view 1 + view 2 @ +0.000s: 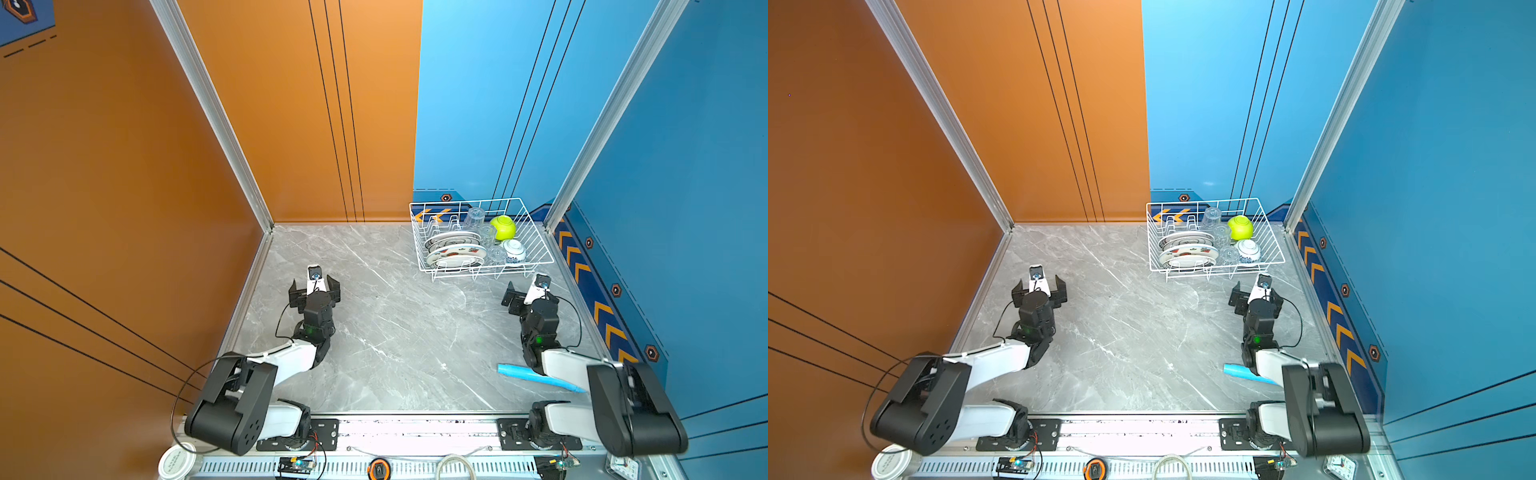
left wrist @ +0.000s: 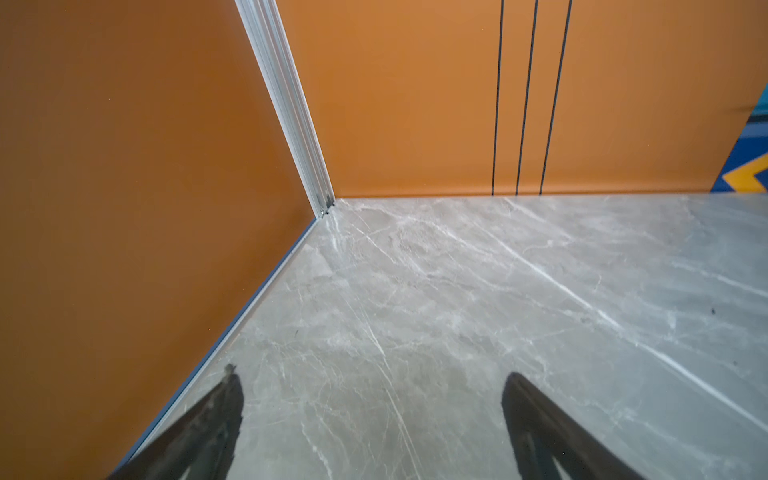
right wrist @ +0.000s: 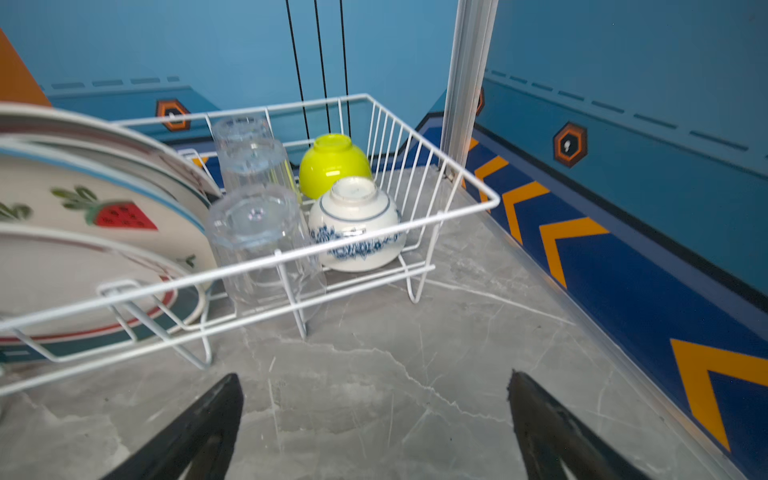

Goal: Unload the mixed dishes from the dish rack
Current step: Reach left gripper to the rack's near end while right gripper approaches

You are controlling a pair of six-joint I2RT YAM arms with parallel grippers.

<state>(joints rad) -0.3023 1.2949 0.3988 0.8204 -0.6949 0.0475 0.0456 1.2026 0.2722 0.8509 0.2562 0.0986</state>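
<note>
Your right tool [image 3: 374, 378] sits empty with jaws apart just short of the dish rack [image 3: 457, 212], ready for the dishes [image 3: 353, 212] draining inside ahead of it, while your left tool [image 2: 371, 374], equally spread, hangs over open counter [image 2: 457, 311].

The dish rack [image 3: 407, 153] is thin wire under a smooth white coating with a slight sheen. The plates [image 3: 104, 216] look like glazed ceramic, glossy, with printed faces. The lime-green bowl [image 3: 334, 164] is highly glossy; ceramic or plastic cannot be told. The white-and-blue bowl [image 3: 353, 224] is glazed and shiny. The glass cups [image 3: 253, 224] are clear with faceted walls. The table [image 2: 457, 311] is a smooth, grey, marble-look slab with low sheen. The wall panels [image 2: 124, 166] are matt. The corner post [image 3: 469, 75] is bare ribbed metal.
</note>
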